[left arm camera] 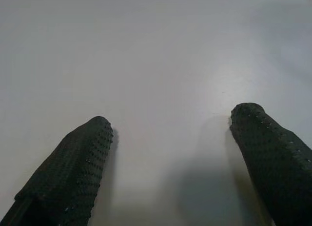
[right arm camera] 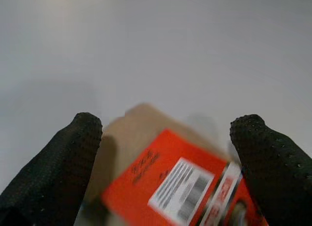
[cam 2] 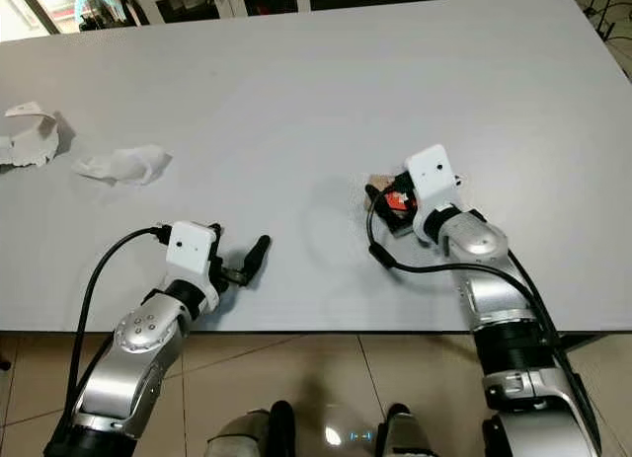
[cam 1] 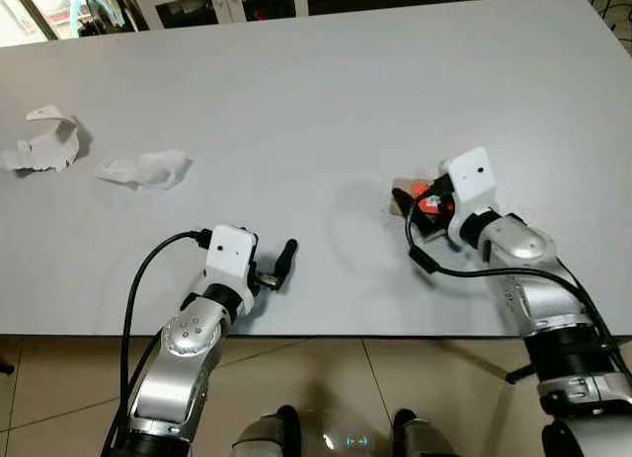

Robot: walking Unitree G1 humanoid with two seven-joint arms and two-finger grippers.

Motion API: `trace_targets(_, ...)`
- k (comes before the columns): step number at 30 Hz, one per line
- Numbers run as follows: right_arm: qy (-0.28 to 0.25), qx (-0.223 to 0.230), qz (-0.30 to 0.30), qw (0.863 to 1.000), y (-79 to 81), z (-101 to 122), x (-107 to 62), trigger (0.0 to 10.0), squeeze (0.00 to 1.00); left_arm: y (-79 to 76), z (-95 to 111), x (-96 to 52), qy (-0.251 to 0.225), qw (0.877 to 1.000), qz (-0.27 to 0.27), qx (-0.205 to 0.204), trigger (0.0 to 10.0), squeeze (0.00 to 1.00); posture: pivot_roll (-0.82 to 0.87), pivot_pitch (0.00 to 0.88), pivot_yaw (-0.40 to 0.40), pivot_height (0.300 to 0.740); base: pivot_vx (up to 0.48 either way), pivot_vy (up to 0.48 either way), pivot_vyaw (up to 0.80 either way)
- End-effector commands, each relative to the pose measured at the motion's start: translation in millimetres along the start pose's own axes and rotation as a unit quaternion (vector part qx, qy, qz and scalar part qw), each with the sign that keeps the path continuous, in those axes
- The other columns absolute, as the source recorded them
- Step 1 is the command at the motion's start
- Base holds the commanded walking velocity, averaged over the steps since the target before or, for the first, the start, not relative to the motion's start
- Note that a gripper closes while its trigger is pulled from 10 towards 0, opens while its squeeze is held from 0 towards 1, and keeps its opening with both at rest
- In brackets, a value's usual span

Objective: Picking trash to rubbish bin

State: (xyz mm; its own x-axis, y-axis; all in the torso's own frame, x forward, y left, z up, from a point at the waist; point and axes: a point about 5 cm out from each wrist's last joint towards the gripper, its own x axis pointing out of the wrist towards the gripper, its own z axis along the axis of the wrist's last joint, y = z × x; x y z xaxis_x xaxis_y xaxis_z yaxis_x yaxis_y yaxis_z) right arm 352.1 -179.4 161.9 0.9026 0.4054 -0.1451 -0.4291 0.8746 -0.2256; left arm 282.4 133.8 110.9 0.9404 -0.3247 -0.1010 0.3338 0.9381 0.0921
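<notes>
The right gripper, fingers spread, straddles an orange-and-tan packet right of the desk's middle, the left gripper gapes over bare desk by the front edge, and two crumpled tissues lie toward the left edge.

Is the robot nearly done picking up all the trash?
No, nothing looks binned yet. The right pincer is open around the red-and-brown cardboard packet on the grey table, not lifting it. The left pincer is open over bare table. Two crumpled white paper scraps are left.
</notes>
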Motion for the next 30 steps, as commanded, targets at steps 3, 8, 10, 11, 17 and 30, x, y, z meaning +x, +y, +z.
trace_targets(3,-0.01,0.008,0.041,0.999,-0.2,1.4,-1.3,10.0,0.54,1.7,-12.1,-3.4,0.029,1.0,0.003,0.001,10.0,0.0,0.07,0.231,0.12,0.74,0.0,0.0,0.0)
trace_targets(8,0.007,-0.001,0.064,0.998,-7.6,-5.7,-6.5,10.0,0.0,2.5,-12.2,-3.3,0.029,1.0,0.002,0.002,10.0,0.0,0.07,0.228,0.122,0.74,0.0,0.0,0.0)
trace_targets(10,0.011,-0.002,0.082,0.997,-6.6,-9.7,-8.7,10.0,0.0,2.0,-12.0,-3.0,0.028,1.0,0.001,0.003,10.0,0.0,0.07,0.228,0.123,0.74,0.0,0.0,0.0)
trace_targets(11,0.014,-0.002,0.091,0.996,-6.3,-12.2,-10.0,10.0,0.0,1.9,-12.1,-2.8,0.029,1.0,0.0,0.003,10.0,0.0,0.07,0.227,0.125,0.74,0.0,0.0,0.0)
trace_targets(17,0.022,0.002,0.108,0.994,-5.8,-16.4,-12.2,10.0,0.0,1.7,-12.5,-2.7,0.029,1.0,-0.002,0.003,10.0,0.0,0.07,0.226,0.126,0.74,0.0,0.0,0.0)
trace_targets(30,-0.004,-0.031,0.091,0.995,-14.8,-5.0,-9.0,10.0,0.0,1.4,-12.7,-3.0,0.031,1.0,-0.003,0.004,10.0,0.0,0.07,0.227,0.123,0.74,0.0,0.0,0.0)
